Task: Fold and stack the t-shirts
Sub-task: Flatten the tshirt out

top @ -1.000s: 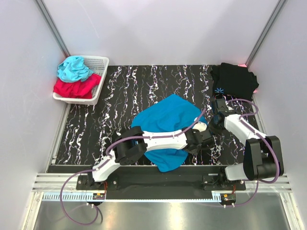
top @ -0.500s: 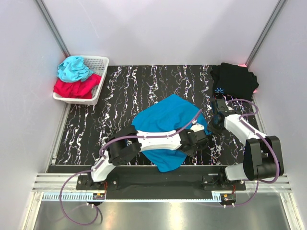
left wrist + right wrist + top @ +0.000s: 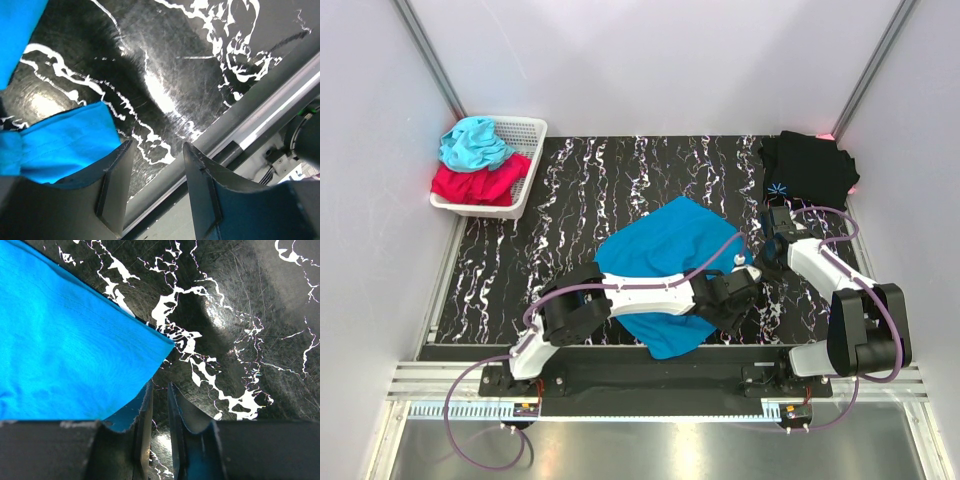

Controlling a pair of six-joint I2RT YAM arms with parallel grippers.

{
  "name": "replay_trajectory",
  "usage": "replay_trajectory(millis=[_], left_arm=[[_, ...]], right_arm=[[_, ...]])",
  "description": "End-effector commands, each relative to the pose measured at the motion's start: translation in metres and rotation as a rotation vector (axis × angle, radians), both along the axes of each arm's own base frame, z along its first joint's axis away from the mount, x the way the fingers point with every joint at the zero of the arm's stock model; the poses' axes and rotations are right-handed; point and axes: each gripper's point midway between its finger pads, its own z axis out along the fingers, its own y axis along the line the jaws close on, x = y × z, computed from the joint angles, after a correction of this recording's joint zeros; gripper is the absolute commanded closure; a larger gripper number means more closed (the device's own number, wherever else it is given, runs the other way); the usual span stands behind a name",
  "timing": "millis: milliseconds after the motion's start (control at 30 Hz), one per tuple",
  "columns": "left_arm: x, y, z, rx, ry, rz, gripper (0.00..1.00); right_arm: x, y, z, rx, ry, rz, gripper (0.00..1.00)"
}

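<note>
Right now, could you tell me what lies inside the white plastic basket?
The white plastic basket holds a crumpled turquoise cloth resting on a crumpled red cloth; anything beneath them is covered.

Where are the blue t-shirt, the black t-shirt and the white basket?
blue t-shirt (image 3: pixel 665 245): top external view, middle of the cloth.
black t-shirt (image 3: pixel 810 165): top external view, centre of the cloth.
white basket (image 3: pixel 525 122): top external view, far rim.
</note>
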Motion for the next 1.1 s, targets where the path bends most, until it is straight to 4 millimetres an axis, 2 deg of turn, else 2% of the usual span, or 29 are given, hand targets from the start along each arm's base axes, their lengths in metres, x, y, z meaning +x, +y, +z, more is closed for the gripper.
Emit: replay_trajectory(millis=[0,167,400,633,800,833,1067], left_arm=[[0.004,-0.012,0.047,-0.138,-0.059,-0.022,0.51],[0.025,0.001,0.061,-0.129,-0.159,0.069,0.5],[0.029,0.003,0.052,-0.086,-0.175,0.075,0.51],[0.034,0.012,0.023,0.022,-0.175,0.107,0.49],[0.036,0.006,0.013,0.038,-0.175,0.094,0.46],[0.035,0.008,0.005,0.061,-0.171,0.09,0.46],[0.03,0.005,-0.021,0.103,-0.128,0.093,0.45]], right_arm=[[0.008,0.001,0.011,0.004,-0.041,0.007,0.75],[0.008,0.001,0.01,0.002,-0.037,0.006,0.75],[0.008,0.002,0.011,0.004,-0.036,0.007,0.76],[0.009,0.002,0.012,0.007,-0.041,0.016,0.76],[0.008,0.003,0.01,0.006,-0.035,0.018,0.76],[0.009,0.002,0.012,0.005,-0.039,0.019,0.76],[0.009,0.002,0.014,0.004,-0.046,0.021,0.76]])
